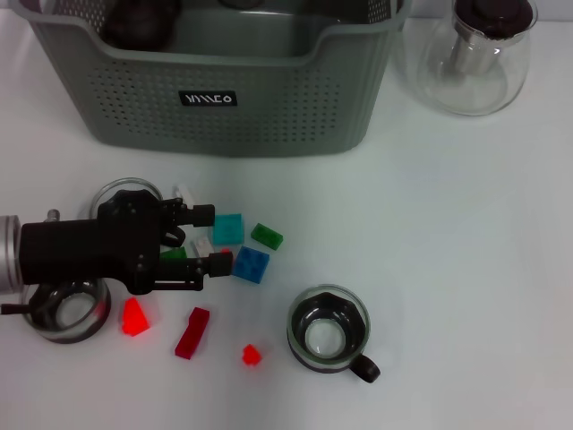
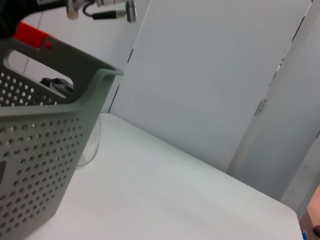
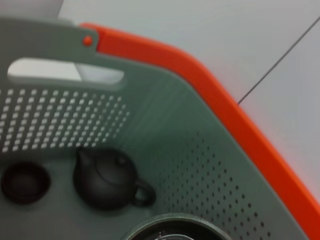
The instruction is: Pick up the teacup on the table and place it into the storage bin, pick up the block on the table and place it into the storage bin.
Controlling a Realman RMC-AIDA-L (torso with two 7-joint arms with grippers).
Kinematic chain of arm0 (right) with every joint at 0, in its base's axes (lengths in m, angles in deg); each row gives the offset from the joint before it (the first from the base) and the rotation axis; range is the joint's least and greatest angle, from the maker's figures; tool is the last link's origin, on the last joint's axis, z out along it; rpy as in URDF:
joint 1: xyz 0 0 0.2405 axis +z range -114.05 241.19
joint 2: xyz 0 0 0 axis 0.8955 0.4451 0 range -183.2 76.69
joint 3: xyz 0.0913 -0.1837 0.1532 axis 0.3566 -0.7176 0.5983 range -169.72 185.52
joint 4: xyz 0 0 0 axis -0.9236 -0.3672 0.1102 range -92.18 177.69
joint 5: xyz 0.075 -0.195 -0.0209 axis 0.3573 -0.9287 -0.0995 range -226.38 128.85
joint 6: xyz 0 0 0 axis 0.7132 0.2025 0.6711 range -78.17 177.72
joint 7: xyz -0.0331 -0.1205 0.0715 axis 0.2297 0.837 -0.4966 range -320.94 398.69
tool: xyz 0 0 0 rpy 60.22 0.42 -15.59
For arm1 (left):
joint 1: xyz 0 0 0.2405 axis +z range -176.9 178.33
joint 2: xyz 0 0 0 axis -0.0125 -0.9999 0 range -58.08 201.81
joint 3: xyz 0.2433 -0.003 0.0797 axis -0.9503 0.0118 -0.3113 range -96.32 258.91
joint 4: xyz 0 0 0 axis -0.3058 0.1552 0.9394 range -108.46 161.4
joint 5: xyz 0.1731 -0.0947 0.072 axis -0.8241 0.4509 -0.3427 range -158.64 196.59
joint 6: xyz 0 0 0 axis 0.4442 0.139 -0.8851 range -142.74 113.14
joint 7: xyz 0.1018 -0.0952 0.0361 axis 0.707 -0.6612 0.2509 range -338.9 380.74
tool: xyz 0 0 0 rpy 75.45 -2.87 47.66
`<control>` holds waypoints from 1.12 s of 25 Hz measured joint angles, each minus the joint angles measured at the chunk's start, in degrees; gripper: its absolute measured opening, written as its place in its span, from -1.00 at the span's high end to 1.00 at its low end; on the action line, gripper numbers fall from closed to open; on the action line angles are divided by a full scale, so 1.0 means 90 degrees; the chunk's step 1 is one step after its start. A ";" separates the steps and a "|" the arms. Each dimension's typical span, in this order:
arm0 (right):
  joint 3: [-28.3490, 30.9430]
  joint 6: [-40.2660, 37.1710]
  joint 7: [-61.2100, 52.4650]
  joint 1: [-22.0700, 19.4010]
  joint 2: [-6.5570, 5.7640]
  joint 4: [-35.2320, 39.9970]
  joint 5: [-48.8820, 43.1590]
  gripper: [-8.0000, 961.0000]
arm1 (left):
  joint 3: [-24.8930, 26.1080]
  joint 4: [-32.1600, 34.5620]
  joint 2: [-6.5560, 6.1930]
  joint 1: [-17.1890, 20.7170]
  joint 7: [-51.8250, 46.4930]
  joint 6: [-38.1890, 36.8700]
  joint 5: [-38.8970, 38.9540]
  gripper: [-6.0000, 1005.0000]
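1. At the table's left front, the left pincer [image 1: 208, 240] hovers released, fingers straddling a white block [image 1: 202, 243] beside the blue block [image 1: 252, 264].
2. Close squarely; neighbours crowd it.
3. Teacup [image 1: 329, 339] stands apart.
4. Storage bin [image 1: 269, 116] behind; lift clear of its rim. Right pincer probably above the bin, unseen.

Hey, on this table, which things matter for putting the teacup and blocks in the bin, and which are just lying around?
For the job: storage bin, teacup, blue block, left gripper open over the blocks.

Lying about: glass jug, dark teapot already inside the bin.
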State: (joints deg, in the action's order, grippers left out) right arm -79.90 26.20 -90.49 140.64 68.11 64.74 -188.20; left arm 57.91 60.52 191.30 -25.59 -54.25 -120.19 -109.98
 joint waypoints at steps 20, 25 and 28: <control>-0.0463 -0.0249 -0.0036 -0.0236 -0.0023 -0.0058 -0.0036 0.87 | 0.0000 -0.0014 0.0001 -0.0007 0.0022 0.0011 0.0033 -0.68; -0.0476 -0.0288 -0.0033 -0.0243 -0.0031 -0.0069 -0.0037 0.87 | 0.0001 -0.0015 0.0008 -0.0003 0.0022 0.0011 0.0033 -0.68; -0.0478 -0.0313 -0.0042 -0.0255 -0.0036 -0.0085 -0.0037 0.87 | 0.0001 -0.0014 0.0016 -0.0001 0.0022 0.0011 0.0032 -0.68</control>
State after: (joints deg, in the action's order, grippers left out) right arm -84.21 23.39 -90.86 138.35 67.79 63.97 -188.53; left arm 57.92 60.39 191.45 -25.60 -54.05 -120.09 -109.70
